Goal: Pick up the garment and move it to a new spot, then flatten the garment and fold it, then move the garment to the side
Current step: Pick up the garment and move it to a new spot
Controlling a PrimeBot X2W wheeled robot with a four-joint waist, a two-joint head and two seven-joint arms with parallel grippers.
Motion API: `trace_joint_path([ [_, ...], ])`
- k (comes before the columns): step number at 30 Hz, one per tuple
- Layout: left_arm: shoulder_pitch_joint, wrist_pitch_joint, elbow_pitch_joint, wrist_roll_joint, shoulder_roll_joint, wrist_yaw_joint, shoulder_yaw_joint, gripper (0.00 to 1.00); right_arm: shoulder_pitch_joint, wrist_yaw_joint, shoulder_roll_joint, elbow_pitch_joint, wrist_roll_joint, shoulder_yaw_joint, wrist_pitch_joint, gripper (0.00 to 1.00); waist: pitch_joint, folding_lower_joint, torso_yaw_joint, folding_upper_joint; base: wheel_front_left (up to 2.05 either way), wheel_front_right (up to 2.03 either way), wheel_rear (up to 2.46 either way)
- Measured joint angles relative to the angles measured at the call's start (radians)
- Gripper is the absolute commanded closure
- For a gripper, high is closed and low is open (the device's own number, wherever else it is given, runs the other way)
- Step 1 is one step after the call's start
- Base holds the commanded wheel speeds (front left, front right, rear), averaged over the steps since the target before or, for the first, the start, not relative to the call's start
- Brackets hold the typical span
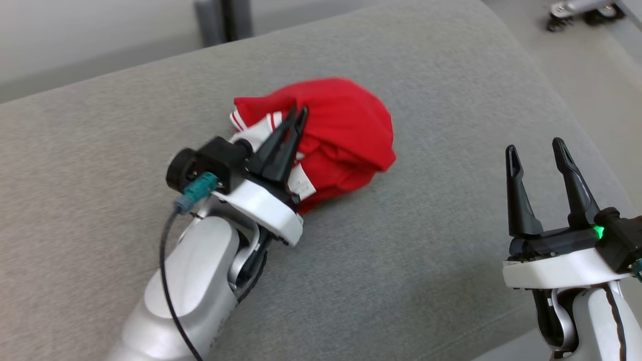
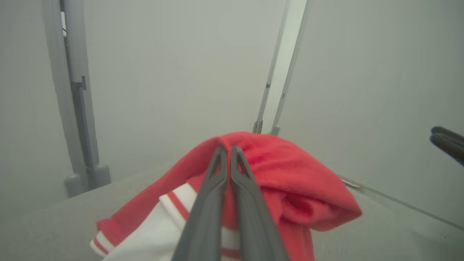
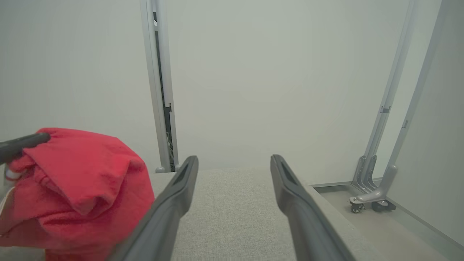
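Note:
A red garment (image 1: 346, 130) with white, red-striped trim lies bunched in a mound on the grey cushioned surface (image 1: 426, 260). My left gripper (image 1: 300, 113) is shut on a fold at the mound's top, fingers pressed together. In the left wrist view the garment (image 2: 290, 170) peaks right at that gripper (image 2: 226, 149). My right gripper (image 1: 535, 148) stands open and holds nothing, well to the right of the cloth. From the right wrist view, the garment (image 3: 79, 174) sits left of the right gripper (image 3: 233, 161), draped from the left gripper's fingers (image 3: 25, 142).
The cushion's right edge (image 1: 577, 125) drops to the floor. A wheeled metal stand (image 3: 369, 203) is on the floor past that edge. A grey post (image 1: 223, 20) rises behind the cushion. Bare cushion lies in front of and right of the garment.

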Motion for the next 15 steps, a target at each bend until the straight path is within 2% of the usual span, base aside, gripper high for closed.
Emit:
trace_joint_path([
  [4,-0.001,-0.005,0.103,0.022,-0.009,-0.013,-0.042,1.0,-0.001,0.0,0.001,0.001,0.012,0.001,0.0,0.0,0.024,0.0,-0.042,0.0,0.0,0.0,0.0],
  [5,-0.001,-0.006,0.125,0.028,-0.011,-0.013,-0.051,0.55,-0.001,0.0,0.002,0.001,0.012,0.002,0.0,0.0,0.028,0.0,-0.047,0.0,0.0,0.0,0.0],
  [6,-0.002,-0.005,0.146,0.029,-0.013,-0.016,-0.058,0.0,0.0,0.0,0.002,0.001,0.012,0.002,0.0,0.0,0.03,0.0,-0.05,0.0,0.0,0.0,0.0],
  [11,-0.024,-0.014,0.178,0.028,-0.018,-0.015,-0.042,0.0,0.003,0.0,0.003,0.002,0.006,-0.004,0.0,0.0,0.021,0.0,-0.029,0.0,0.0,0.0,0.0],
  [15,-0.026,-0.018,0.137,0.032,-0.012,-0.002,0.008,0.0,0.003,0.0,0.003,-0.001,-0.008,-0.008,0.0,0.0,0.007,0.0,0.005,0.0,0.0,0.0,0.0],
])
